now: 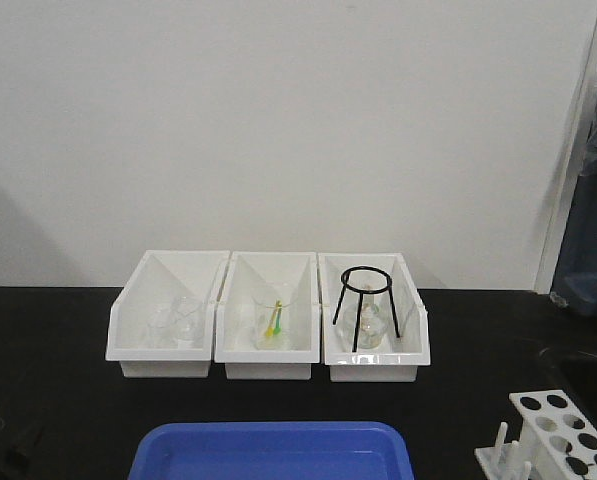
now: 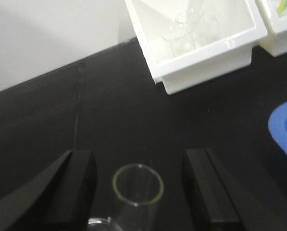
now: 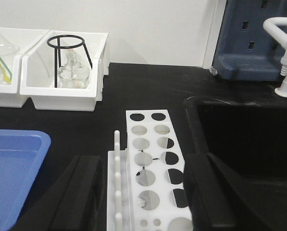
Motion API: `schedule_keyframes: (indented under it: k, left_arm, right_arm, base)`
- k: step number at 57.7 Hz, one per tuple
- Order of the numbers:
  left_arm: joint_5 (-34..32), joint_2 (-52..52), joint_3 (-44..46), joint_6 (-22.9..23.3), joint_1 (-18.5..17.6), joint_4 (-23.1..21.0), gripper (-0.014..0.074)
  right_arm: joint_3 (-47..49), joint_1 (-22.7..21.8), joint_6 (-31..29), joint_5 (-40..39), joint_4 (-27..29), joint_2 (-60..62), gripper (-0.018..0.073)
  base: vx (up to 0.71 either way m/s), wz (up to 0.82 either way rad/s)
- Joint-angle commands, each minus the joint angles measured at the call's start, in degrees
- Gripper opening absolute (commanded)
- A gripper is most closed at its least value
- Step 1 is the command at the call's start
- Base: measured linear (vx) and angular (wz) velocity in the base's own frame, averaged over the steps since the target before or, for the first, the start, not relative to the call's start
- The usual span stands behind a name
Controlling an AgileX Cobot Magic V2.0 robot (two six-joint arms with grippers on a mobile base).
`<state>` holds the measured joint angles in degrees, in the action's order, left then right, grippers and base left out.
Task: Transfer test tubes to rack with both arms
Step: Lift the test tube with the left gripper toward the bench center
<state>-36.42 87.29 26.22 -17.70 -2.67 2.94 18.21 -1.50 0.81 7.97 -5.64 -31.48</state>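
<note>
Left pincer [image 2: 141, 187] straddles test tube [image 2: 133, 211] over black benchtop [image 2: 109, 110]; white wall [image 1: 278, 120] behind.

Clear glass test tube [image 2: 136, 202], open round rim facing the cam, sits btwn the wide-spread fingers of left gripper [image 2: 141, 185], touching neither. White rack [image 3: 150, 159], rows of round holes w/ pegs along one side, stands upright on black bench [image 3: 148, 91], btwn spread fingers of right gripper [image 3: 148, 192].
</note>
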Motion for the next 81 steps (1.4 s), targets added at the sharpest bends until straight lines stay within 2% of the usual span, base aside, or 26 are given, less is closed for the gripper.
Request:
schedule_keyframes:
  k: [1,21,46,57,81]
  left_arm:
    - [-3.15,-1.54,1.50,0.27,-0.49,-0.66,0.0519]
    - [-0.82,-5.45,1.50,0.03,-0.49,-0.72,0.0519]
    - [0.20,-5.37,1.50,0.04,-0.41,-0.76,0.0494]
    - [1.72,-5.37,1.50,0.04,-0.41,-3.60,0.0435]
    - [1.72,-5.37,1.50,0.04,-0.41,-3.68,0.0203]
  right_arm:
    - [1.93,-0.44,-0.21,-4.54,-0.27,-0.55,0.0450]
    - [1.93,-0.44,-0.21,-4.49,-0.27,-0.55,0.0450]
    - [1.93,-0.44,-0.21,-4.54,-0.27,-0.55,0.0449]
    - [1.93,-0.44,-0.21,-4.54,-0.27,-0.55,0.0449]
    - [1.93,-0.44,-0.21,-4.54,-0.27,-0.55,0.0449]
  base:
    - [0.00,0.00]
    - [0.00,0.00]
    - [0.00,0.00]
    - [0.00,0.00]
    - [0.00,0.00]
